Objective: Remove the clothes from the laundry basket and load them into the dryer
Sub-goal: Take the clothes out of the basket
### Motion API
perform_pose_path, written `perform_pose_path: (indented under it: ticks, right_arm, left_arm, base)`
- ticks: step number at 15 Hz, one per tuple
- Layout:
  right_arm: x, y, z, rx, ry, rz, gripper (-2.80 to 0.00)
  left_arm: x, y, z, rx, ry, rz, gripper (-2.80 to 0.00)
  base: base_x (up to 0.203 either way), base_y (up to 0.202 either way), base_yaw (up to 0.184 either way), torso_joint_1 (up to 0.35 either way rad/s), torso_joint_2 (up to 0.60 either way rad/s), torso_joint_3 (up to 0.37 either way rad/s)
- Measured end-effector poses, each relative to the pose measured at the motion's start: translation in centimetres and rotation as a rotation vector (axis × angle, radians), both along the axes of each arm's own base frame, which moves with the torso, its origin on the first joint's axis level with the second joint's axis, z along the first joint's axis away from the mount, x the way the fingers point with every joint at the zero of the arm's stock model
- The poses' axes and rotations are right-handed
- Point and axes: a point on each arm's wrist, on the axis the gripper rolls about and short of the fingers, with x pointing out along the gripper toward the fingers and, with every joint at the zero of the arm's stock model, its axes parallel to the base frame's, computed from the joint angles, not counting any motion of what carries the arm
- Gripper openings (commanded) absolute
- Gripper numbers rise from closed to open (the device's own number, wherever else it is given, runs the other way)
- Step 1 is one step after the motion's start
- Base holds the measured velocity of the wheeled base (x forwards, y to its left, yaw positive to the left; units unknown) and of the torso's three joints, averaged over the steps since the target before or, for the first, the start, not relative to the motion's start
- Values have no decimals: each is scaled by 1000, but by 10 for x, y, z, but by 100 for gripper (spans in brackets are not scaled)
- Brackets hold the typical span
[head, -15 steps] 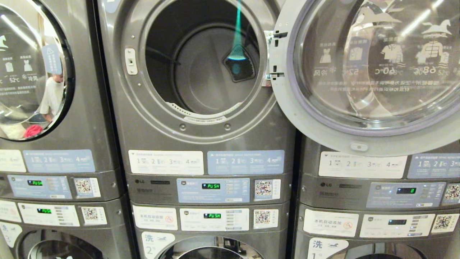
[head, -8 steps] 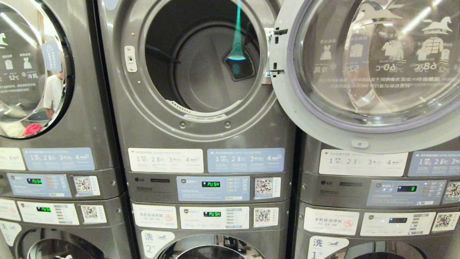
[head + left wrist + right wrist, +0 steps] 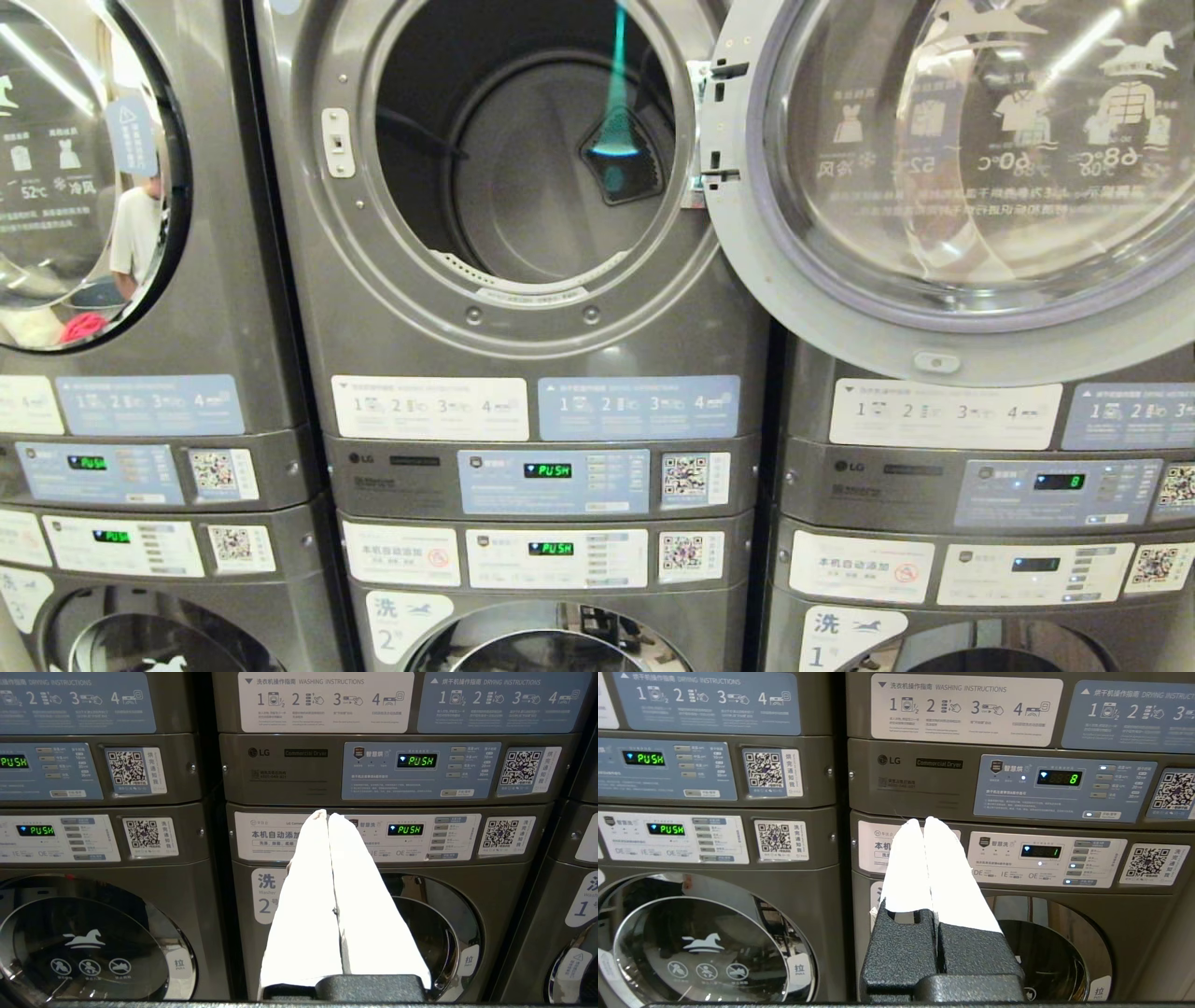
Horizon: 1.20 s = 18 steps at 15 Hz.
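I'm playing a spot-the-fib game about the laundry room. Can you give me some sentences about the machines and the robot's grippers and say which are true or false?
1. The middle dryer's door is swung open. True.
2. Clothes are piled inside the open drum. False: the drum looks empty.
3. The left gripper is shut and holds nothing. True.
4. The right gripper is clamped on a red shirt. False: it is shut on nothing.
5. The display under the open drum reads PUSH. True.
6. The laundry basket stands in front of the machines. False: no basket is in view.
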Motion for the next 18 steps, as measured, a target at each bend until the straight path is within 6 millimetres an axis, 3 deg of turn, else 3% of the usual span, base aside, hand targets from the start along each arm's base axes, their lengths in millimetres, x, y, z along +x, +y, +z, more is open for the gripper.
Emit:
perform_pose_path:
  ticks: [18]
  right_arm:
    - [0, 0, -1, -67, 6, 2, -280]
  left_arm:
    - [0, 0, 0, 0, 0, 0, -280]
  base:
    - [0, 0, 0, -111, 241, 131]
